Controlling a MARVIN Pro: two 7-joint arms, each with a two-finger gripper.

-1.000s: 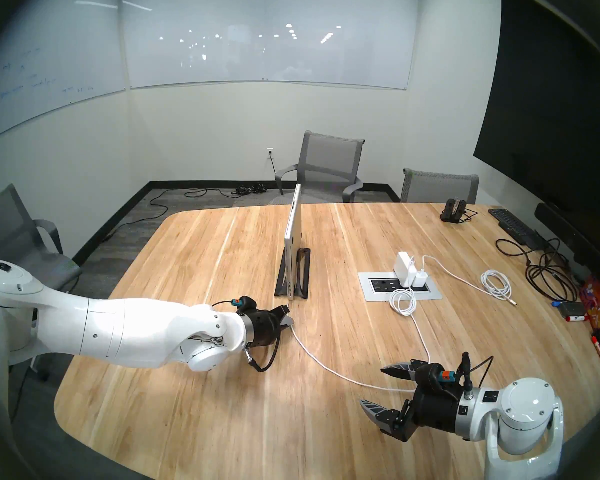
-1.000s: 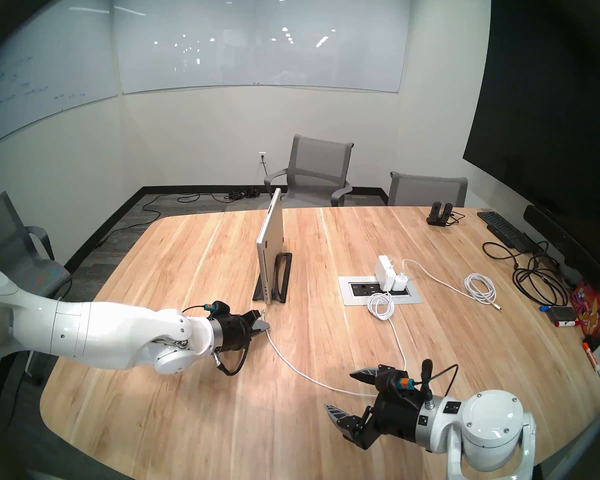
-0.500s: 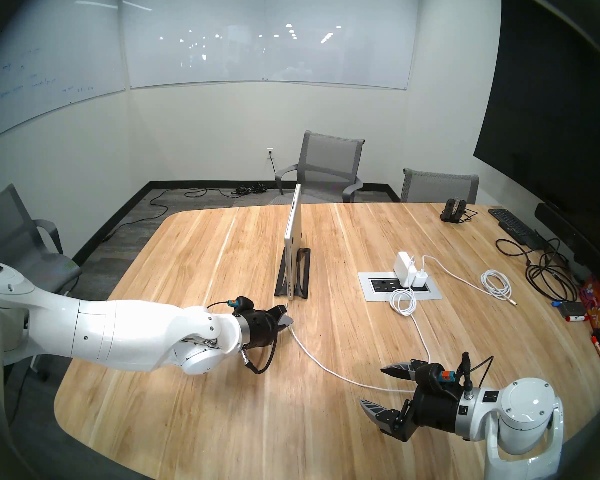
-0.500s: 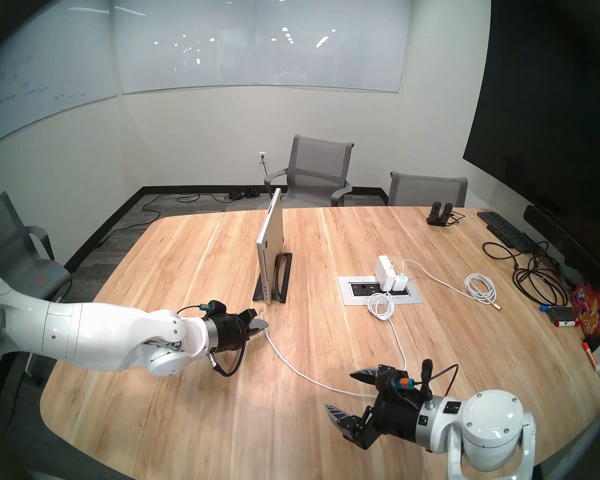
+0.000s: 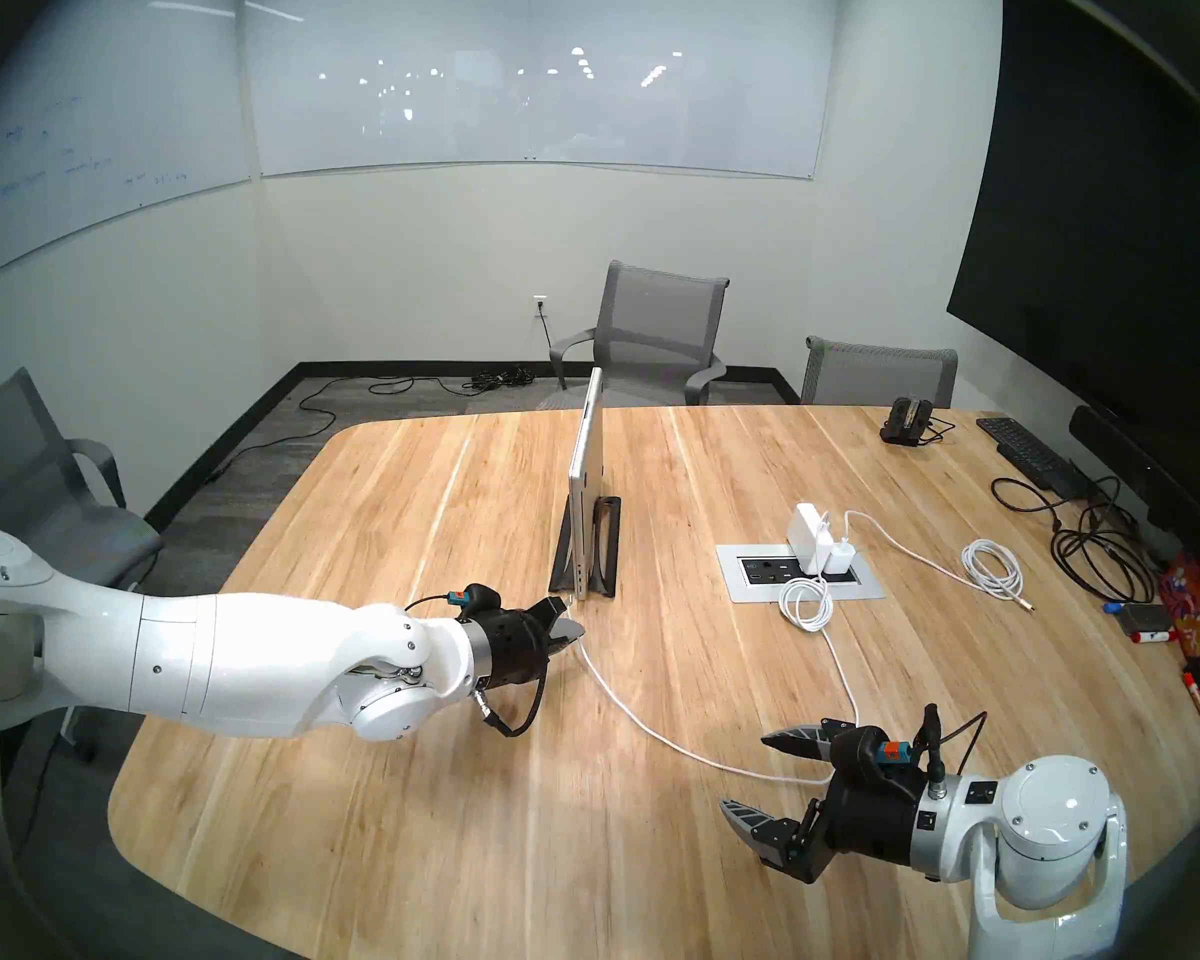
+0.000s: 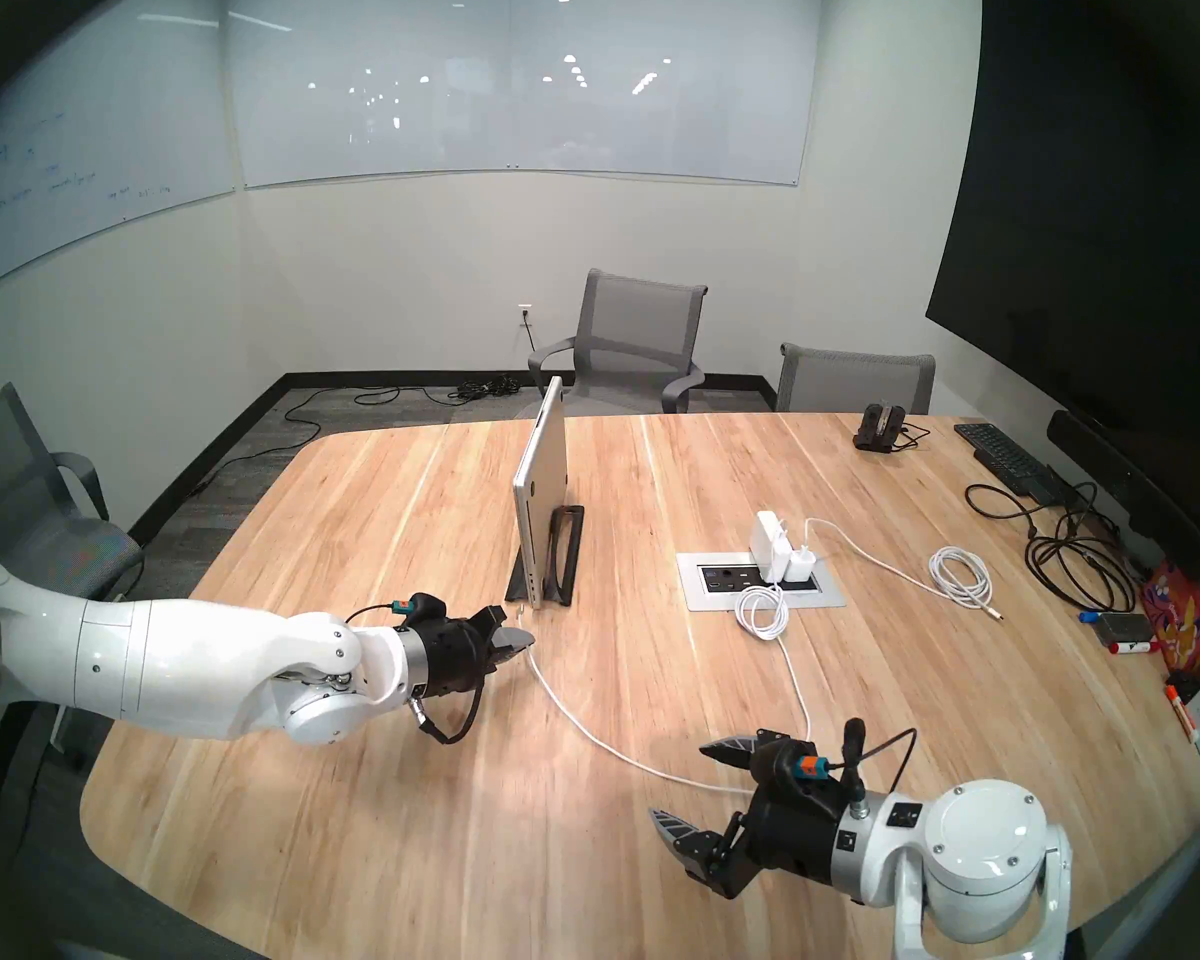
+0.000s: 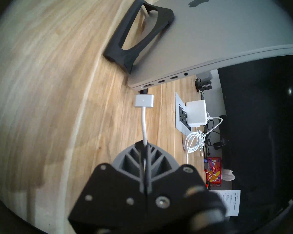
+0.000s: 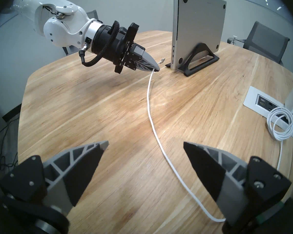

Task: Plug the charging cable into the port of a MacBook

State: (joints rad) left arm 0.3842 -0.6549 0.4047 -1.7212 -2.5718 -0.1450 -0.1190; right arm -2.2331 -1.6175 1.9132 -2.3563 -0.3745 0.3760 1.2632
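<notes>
The charging cable [image 7: 144,125] is pinched just behind its flat silver connector [image 7: 143,101] by the fully closed jaws of the left gripper [image 7: 145,145] — the connector is held in the air just short of the MacBook [image 7: 218,42], near its port edge, not touching. The MacBook is stood on edge in a black stand [image 7: 137,34] on the desk [image 5: 445,764]. The right gripper [image 8: 145,150] is spread wide and empty — the cord runs beneath it.

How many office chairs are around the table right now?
3: one chair at the table's left, one chair at the far end, one chair far right. Others may sit outside the view.
</notes>
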